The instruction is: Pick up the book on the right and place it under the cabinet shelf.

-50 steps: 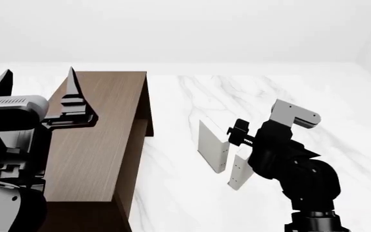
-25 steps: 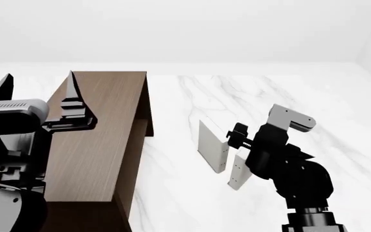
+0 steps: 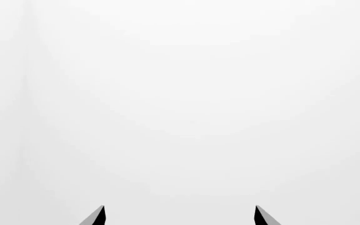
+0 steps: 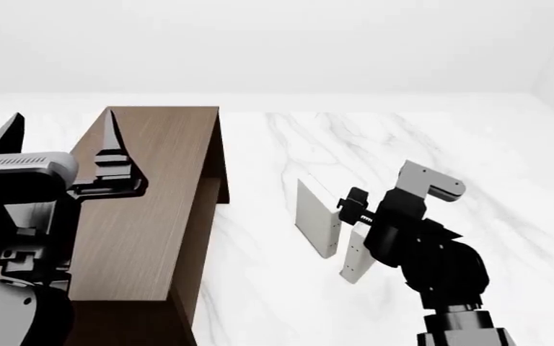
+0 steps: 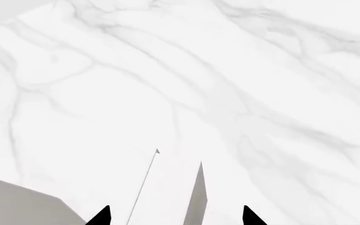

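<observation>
The thin white book (image 4: 357, 257) stands upright on the marble floor, right of a thicker greyish-white book (image 4: 317, 217). In the right wrist view the thin book (image 5: 167, 190) rises between my right gripper's (image 5: 175, 216) two dark fingertips, which stand wide apart and do not touch it. In the head view my right arm (image 4: 421, 249) hangs just above and right of that book. The dark brown cabinet shelf (image 4: 156, 202) lies at the left. My left gripper (image 4: 63, 140) is open and empty, raised over the cabinet's left side; its wrist view (image 3: 178, 218) shows only blank white.
The thicker book also shows in the right wrist view (image 5: 17, 206), close beside the thin one. White marble floor (image 4: 354, 137) stretches behind and right of the books. A gap of floor lies between the cabinet and the books.
My right arm has sunk a little and drawn closer over the thin book. My left gripper has drifted slightly to the right. The books and cabinet have not moved.
</observation>
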Motion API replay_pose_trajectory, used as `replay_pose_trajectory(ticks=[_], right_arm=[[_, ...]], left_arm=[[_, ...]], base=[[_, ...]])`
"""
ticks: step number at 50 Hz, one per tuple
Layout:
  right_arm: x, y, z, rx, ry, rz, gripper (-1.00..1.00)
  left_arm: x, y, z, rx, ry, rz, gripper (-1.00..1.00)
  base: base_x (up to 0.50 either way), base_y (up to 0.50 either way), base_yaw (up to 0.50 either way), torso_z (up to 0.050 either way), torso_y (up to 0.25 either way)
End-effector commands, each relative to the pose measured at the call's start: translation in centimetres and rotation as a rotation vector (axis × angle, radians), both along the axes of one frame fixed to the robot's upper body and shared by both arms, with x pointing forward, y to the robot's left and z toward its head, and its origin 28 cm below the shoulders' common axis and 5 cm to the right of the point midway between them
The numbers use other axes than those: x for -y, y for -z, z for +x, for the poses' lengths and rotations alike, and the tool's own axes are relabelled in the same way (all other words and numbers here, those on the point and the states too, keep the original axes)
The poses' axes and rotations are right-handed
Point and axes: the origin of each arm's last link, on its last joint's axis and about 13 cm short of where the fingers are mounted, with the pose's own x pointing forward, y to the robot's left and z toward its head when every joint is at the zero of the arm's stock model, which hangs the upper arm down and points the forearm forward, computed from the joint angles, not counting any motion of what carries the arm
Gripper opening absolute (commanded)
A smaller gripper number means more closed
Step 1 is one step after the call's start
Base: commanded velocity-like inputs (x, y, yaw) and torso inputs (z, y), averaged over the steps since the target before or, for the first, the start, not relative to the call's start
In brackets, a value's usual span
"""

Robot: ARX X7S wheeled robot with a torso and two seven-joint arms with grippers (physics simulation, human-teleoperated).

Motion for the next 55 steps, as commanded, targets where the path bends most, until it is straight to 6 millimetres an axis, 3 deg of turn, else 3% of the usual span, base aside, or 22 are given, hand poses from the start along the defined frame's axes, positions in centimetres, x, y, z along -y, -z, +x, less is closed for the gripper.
replay_pose_trajectory(ticks=[1, 50, 51, 55], right_arm=[[0.0, 0.5, 0.4, -0.011, 0.008, 0.005, 1.0], [-0.4, 3.0, 1.1, -0.071, 0.004, 0.013, 1.0], [-0.4, 3.0, 1.1, -0.072, 0.007, 0.012, -1.0], [-0.4, 3.1, 1.1, -0.072, 0.01, 0.01, -1.0]], left_arm=[[0.0, 0.0, 0.0, 0.002, 0.002, 0.003, 1.0], [0.1, 0.3, 0.0, 0.002, 0.012, 0.005, 1.0], [0.1, 0.3, 0.0, 0.002, 0.011, 0.005, 1.0], [0.1, 0.3, 0.0, 0.003, 0.01, 0.005, 1.0]], base=[[0.0, 0.0, 0.0, 0.0, 0.0], [0.0, 0.0, 0.0, 0.0, 0.0], [0.0, 0.0, 0.0, 0.0, 0.0], [0.0, 0.0, 0.0, 0.0, 0.0]])
